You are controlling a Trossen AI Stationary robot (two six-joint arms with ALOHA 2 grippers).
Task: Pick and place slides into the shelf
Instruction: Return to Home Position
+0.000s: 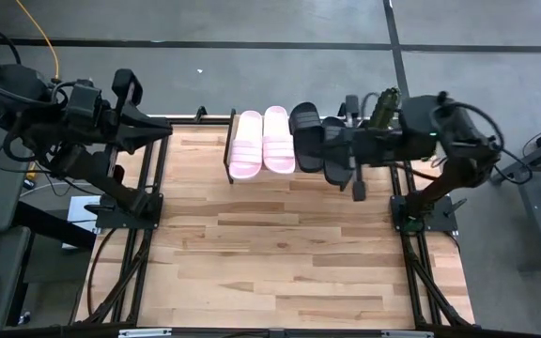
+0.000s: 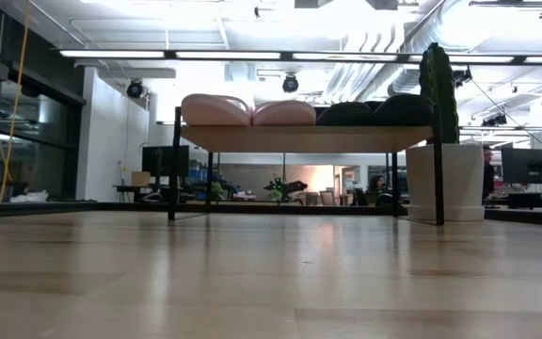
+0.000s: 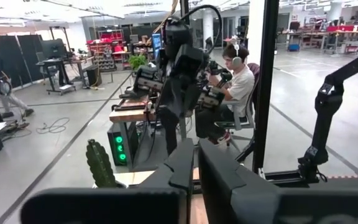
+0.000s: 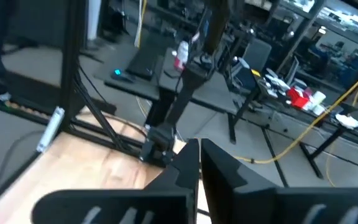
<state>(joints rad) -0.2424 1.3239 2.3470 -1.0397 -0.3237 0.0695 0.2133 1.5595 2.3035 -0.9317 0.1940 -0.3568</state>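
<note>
1. All four slides sit side by side on top of the shelf [image 2: 299,138], at the far edge of the surface [image 1: 280,253]. The two pink slides [image 1: 262,141] are toward the left arm's side and the two black slides [image 2: 374,112] toward the right arm's side.
2. In the low view the pairs touch, each slide lies flat on the plank, and none overhangs far.
3. In the high view the right arm reaches across above the black pair and hides part of the outer one.
4. The right claw [image 4: 199,149] is clenched, its fingers drawn almost together with nothing between them. It points across the surface and is not on any slide.
5. The left arm is folded back at its own side of the surface. The left claw [image 3: 196,152] is likewise clenched and empty.
6. The placing looks finished. What remains is probably only pulling the right arm clear to its rest pose.
7. The slides look like moulded foam or rubber, so likely light, somewhat springy and easy to nudge.
8. The wide strap arching over the footbed is probably the best hold, pinched across its middle. The sole's side edge looks thicker and more likely to slip.
9. The risk would be the right arm brushing a black slide if it came back down, since such a light shoe would slide off the plank easily.
</note>
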